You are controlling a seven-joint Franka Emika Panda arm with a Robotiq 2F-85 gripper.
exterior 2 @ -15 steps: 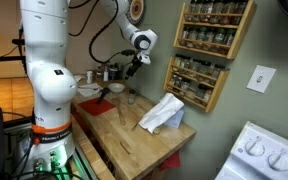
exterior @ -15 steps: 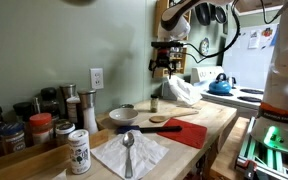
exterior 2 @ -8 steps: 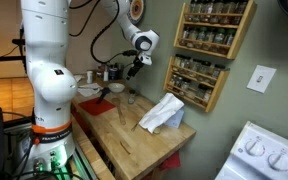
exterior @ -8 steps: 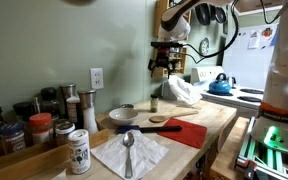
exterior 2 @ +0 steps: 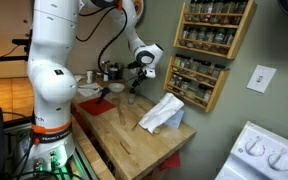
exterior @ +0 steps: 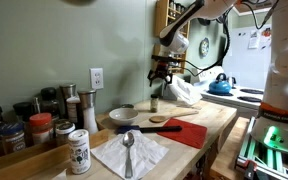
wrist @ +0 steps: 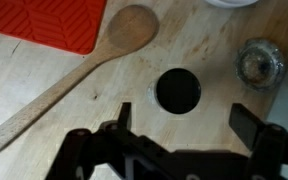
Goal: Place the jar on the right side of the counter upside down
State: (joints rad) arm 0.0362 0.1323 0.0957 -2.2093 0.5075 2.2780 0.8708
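Observation:
The jar point(exterior: 155, 103) is small, slim and pale. It stands upright on the light-wood counter point(exterior: 209, 118) next to the white cloth, and also shows in an exterior view point(exterior 2: 131, 98). In the wrist view it appears from above as a dark round top point(wrist: 176, 90). My gripper point(exterior: 162, 76) hangs open and empty straight above the jar, a short way clear of it. Its two fingers point(wrist: 184, 120) frame the jar's top in the wrist view. The gripper also shows in an exterior view point(exterior 2: 137, 72).
A wooden spoon point(wrist: 79, 85) and a red mat point(wrist: 44, 22) lie beside the jar. A clear round glass thing point(wrist: 259, 62) stands close on its other side. Nearby are a crumpled white cloth point(exterior: 179, 90), a bowl point(exterior: 122, 115), a napkin with a metal spoon point(exterior: 129, 150), a white-labelled shaker point(exterior: 79, 152) and a wall spice rack point(exterior 2: 209, 45).
The arm has come down, bringing the open gripper lower over the jar. The jar and other things have not moved.

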